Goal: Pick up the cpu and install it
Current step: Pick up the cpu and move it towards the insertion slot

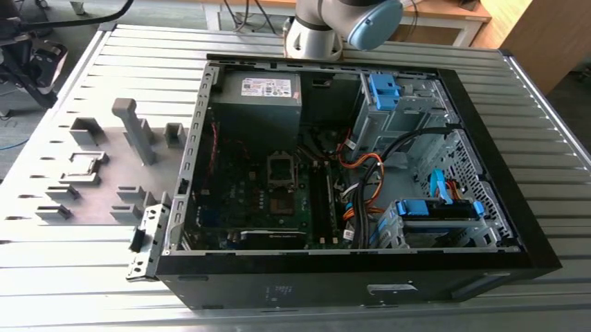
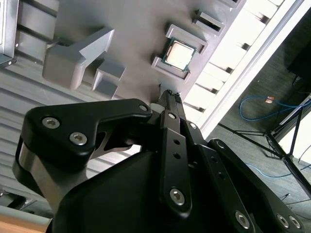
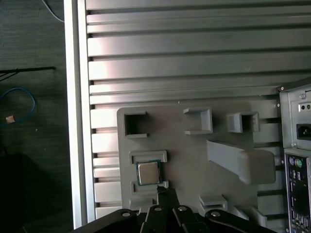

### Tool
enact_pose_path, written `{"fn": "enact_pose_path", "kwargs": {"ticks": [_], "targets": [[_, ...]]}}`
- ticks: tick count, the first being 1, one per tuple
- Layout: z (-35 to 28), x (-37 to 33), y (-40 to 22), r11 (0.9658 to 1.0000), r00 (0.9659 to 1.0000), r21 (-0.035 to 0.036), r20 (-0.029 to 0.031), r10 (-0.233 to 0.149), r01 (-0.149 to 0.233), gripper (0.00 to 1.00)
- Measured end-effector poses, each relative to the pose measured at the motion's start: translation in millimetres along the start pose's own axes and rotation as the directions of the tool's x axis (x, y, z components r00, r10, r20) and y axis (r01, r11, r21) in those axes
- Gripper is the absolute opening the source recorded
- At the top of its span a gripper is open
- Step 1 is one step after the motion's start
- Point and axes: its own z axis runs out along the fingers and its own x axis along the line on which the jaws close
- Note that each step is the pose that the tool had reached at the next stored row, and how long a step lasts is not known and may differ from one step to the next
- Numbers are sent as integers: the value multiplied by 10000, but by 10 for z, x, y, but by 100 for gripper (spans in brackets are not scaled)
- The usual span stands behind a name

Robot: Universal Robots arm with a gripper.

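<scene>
The cpu (image 3: 148, 173) is a small square chip with a silvery top. It lies flat in a grey square holder on the grey fixture plate (image 3: 194, 145), and the second wrist view also shows the cpu (image 2: 179, 53). My gripper (image 3: 163, 190) hovers above the plate with its black fingers pressed together and nothing between them. The gripper (image 2: 170, 93) has its tips well above the chip, apart from it. In the exterior view the holder (image 1: 84, 164) sits on the plate to the left of the open computer case (image 1: 194, 159).
The motherboard's socket (image 1: 281, 200) lies open in the middle of the case, with its silvery bracket (image 1: 281, 166) beside it. A grey power supply box (image 1: 259, 100), drive cages and cables fill the case. Upright grey blocks (image 1: 134, 128) stand on the fixture plate. The ribbed metal table (image 3: 194, 53) ends near the plate.
</scene>
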Motion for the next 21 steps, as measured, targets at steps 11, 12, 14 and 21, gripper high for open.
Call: {"fn": "enact_pose_path", "kwargs": {"ticks": [11, 12, 14, 21], "targets": [[201, 44, -11, 10000, 10000, 6, -92, 4, -4, 11], [218, 46, -12, 10000, 9999, 7, -103, 5, -4, 11], [254, 54, -14, 10000, 9999, 9, -127, 5, -5, 11], [381, 81, -22, 10000, 9998, 15, -206, 9, -8, 11]]}}
